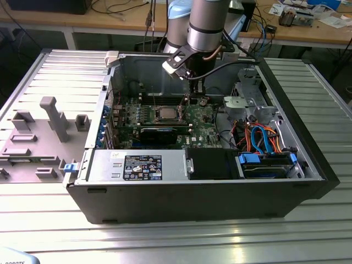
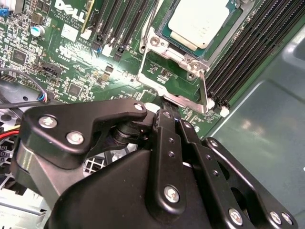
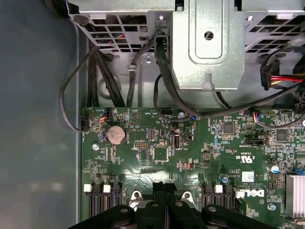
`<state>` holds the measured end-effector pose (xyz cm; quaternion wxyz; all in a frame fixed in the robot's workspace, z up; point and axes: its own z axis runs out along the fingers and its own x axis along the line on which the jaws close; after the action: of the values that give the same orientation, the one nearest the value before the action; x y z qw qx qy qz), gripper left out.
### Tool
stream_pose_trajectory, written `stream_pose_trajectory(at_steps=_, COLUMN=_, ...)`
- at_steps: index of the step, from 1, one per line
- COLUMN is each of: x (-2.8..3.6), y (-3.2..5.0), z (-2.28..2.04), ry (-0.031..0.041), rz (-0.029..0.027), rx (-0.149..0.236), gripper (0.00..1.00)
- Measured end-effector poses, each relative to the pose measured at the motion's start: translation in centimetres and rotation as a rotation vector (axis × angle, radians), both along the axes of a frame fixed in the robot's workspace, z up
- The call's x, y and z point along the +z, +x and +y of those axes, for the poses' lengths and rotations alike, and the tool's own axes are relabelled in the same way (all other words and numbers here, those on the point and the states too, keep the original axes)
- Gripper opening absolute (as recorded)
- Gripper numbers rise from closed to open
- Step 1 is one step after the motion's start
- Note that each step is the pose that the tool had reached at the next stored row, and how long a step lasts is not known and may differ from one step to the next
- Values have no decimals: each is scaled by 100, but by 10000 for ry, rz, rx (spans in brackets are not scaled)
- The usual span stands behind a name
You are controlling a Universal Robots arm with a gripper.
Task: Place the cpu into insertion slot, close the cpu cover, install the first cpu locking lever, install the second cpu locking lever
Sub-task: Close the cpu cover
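Cpu (image 2: 202, 21) sits in insertion slot (image 2: 149, 51), on the board inside the case; cpu cover (image 2: 188, 59) looks down. Pincer (image 2: 172, 117) clenched, empty, tips just beside locking lever (image 2: 204, 88). Judged lever step: press w/ steady push, keep off memory slots (image 2: 248, 52).

You're looking at plenty of bare metal and matt black here.
Your cpu (image 2: 202, 21) wears a smooth, satin silver-grey metal top; the cpu cover (image 2: 195, 64) around it is bright bare metal. Your gripper (image 2: 172, 118) looks matt black with shiny screw heads, the circuit board (image 3: 128, 164) a glossy green lacquer, the table (image 1: 165, 242) ribbed, brushed metal.
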<state>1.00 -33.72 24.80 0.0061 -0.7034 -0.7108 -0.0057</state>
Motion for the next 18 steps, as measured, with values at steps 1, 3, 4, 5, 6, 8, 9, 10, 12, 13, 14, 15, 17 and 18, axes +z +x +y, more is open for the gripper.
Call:
stream_pose_trajectory(at_steps=1, x=0, y=-3, z=0, ry=0, rz=0, rx=-1, gripper=11)
stream_pose_trajectory(at_steps=3, x=0, y=-8, z=0, ry=0, rz=0, rx=0, gripper=11)
stream_pose_trajectory(at_steps=4, x=-1, y=-13, z=0, ry=0, rz=0, rx=-1, gripper=11)
stream_pose_trajectory(at_steps=5, x=-1, y=-15, z=0, ry=0, rz=0, rx=0, gripper=11)
stream_pose_trajectory(at_steps=6, x=-1, y=-18, z=0, ry=0, rz=0, rx=0, gripper=11)
stream_pose_trajectory(at_steps=8, x=-1, y=-27, z=0, ry=0, rz=0, rx=0, gripper=11)
stream_pose_trajectory(at_steps=9, x=-1, y=-33, z=0, ry=0, rz=0, rx=-1, gripper=11)
stream_pose_trajectory(at_steps=10, x=-1, y=-35, z=0, ry=0, rz=0, rx=0, gripper=11)
stream_pose_trajectory(at_steps=12, x=-2, y=-37, z=0, ry=0, rz=0, rx=2, gripper=11)
stream_pose_trajectory(at_steps=13, x=-2, y=-37, z=0, ry=0, rz=0, rx=1, gripper=11)
stream_pose_trajectory(at_steps=14, x=-3, y=-39, z=0, ry=0, rz=0, rx=0, gripper=11)
stream_pose_trajectory(at_steps=15, x=-3, y=-41, z=0, ry=0, rz=0, rx=0, gripper=11)
stream_pose_trajectory(at_steps=17, x=-4, y=-42, z=0, ry=1, rz=0, rx=0, gripper=11)
stream_pose_trajectory(at_steps=18, x=-4, y=-48, z=0, ry=0, rz=0, rx=0, gripper=11)
